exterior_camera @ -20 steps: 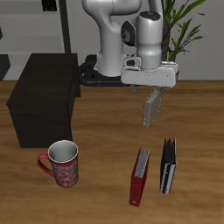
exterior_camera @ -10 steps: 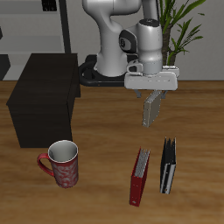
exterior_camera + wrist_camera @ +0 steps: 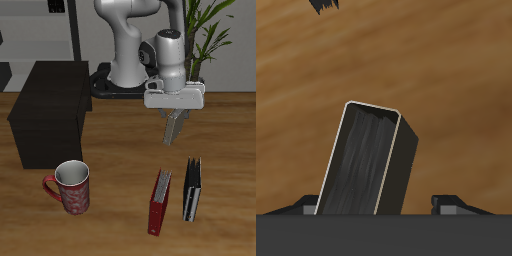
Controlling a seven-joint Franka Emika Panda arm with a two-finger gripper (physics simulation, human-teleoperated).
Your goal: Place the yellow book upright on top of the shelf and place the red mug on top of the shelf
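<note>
- Tan-grey and thin, the yellow book (image 3: 173,127) stands on the wooden tabletop (image 3: 120,150), not yet gripped, the pincer's open fingers on either side of its upper end; its long axis runs nearly vertical, tilted a little.
- In the wrist view the yellow book (image 3: 364,160) shows end-on as a dark, pale-edged slab leaning to one side; its near end is cut off by the frame edge, and only stubs of the pincer fingers (image 3: 461,204) show on either side of it.
- The fingers show at the book's upper end in the exterior view.
- One red mug (image 3: 72,187) stands upright on the tabletop near the front edge, its opening upward and its loop handle pointing away from the books.
- One shelf (image 3: 50,112), dark and boxy, sits farther back than the mug; its flat top is bare.
- Two more books lie near the front edge, in front of the yellow one: a red book (image 3: 159,202) and a black book (image 3: 191,189), side by side with their long axes running front to back.
- Three books in all, one mug, one shelf.
</note>
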